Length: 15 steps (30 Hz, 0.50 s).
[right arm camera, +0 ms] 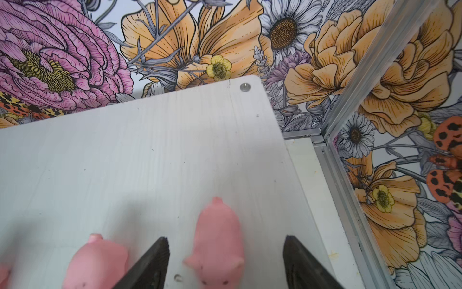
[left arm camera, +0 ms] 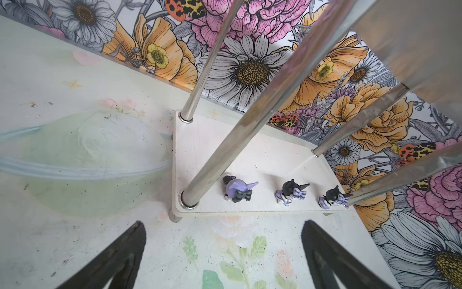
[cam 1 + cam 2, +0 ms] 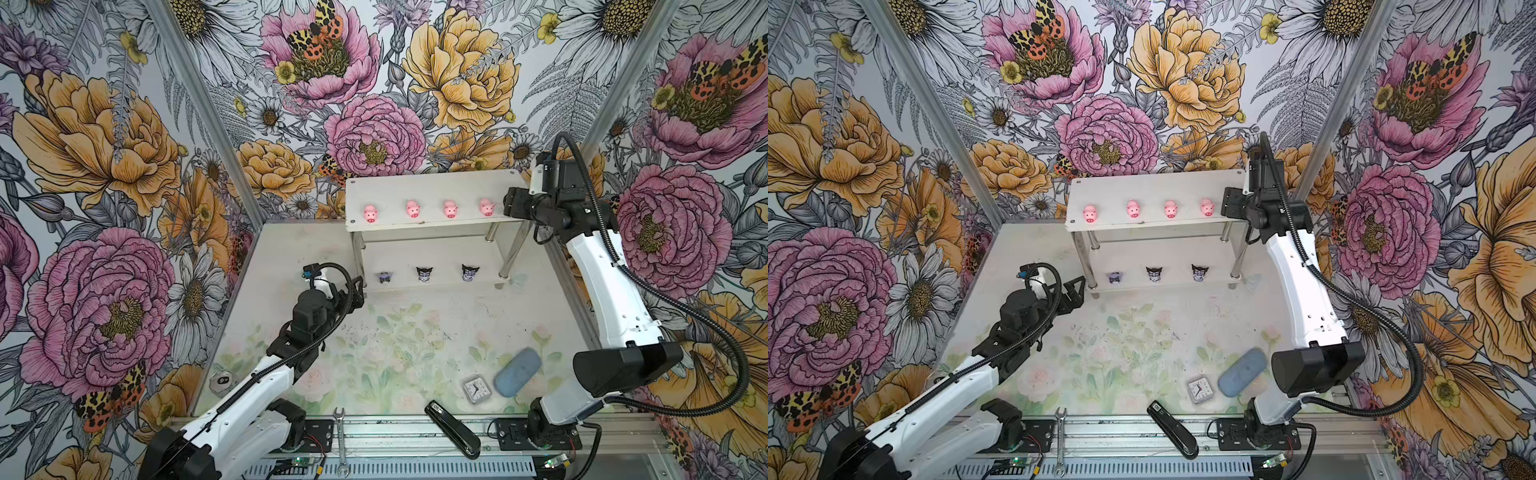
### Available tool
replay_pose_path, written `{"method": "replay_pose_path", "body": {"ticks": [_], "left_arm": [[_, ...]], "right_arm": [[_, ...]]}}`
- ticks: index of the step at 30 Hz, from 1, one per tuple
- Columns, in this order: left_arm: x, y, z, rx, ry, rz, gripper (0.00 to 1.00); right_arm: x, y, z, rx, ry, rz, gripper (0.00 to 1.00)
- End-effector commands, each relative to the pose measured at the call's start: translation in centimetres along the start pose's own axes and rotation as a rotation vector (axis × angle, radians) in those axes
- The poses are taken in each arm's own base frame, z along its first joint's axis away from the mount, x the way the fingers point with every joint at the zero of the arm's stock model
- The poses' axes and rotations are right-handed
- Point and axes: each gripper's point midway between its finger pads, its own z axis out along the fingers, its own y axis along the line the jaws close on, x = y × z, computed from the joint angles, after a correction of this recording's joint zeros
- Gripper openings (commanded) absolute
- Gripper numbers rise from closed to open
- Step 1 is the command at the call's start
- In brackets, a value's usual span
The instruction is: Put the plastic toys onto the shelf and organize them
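The white two-tier shelf (image 3: 432, 187) (image 3: 1154, 187) stands at the back of the table. Several pink pigs stand in a row on its top tier. The rightmost pig (image 3: 486, 206) (image 1: 217, 240) sits between the jaws of my right gripper (image 3: 505, 203) (image 1: 225, 237), which is open, with a gap on each side of the pig. Its neighbour (image 1: 97, 260) stands beside one finger. Three black-purple figurines (image 3: 424, 274) (image 2: 291, 192) line the front of the lower tier (image 2: 250, 155). My left gripper (image 3: 357, 291) (image 2: 223, 222) hangs open and empty before the lower tier's left front corner.
Near the table's front right lie a small square clock (image 3: 477, 389), a blue oval case (image 3: 518, 372) and a black stapler (image 3: 453, 430). A wrench (image 3: 340, 440) rests on the front rail. A small silvery object (image 3: 220, 380) sits at the table's left edge. Floral walls enclose three sides.
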Motion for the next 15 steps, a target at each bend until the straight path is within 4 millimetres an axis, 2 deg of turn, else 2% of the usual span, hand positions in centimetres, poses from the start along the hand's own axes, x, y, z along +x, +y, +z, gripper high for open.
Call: {"method": "replay_pose_path", "body": {"ticks": [1, 3, 4, 6, 9, 11, 15], "left_arm": [[-2.6, 0.6, -1.1, -0.064, -0.082, 0.058, 0.99], [-3.5, 1.0, -1.6, -0.081, -0.113, 0.067, 0.99], [-3.8, 1.3, -1.9, -0.094, -0.127, 0.075, 0.99], [-4.5, 1.9, -2.2, -0.127, -0.156, 0.090, 0.99], [-5.1, 3.6, -2.6, -0.213, -0.191, 0.121, 0.99], [-5.4, 4.8, -2.9, -0.274, -0.211, 0.151, 0.99], [-5.8, 7.1, -3.2, -0.368, -0.280, 0.224, 0.99]], "right_arm": [[-2.0, -0.4, -5.5, -0.005, -0.128, 0.027, 0.76], [-1.8, -0.4, -7.1, -0.019, -0.172, 0.030, 0.79], [-1.5, -0.5, -7.9, -0.022, -0.194, 0.034, 0.99], [-0.5, -1.1, -9.2, -0.013, -0.238, 0.045, 1.00], [2.1, -2.4, -10.2, 0.017, -0.304, 0.065, 1.00], [4.3, -3.9, -10.1, 0.073, -0.333, 0.083, 1.00], [10.6, -6.9, -7.0, 0.206, -0.297, 0.088, 1.00]]}}
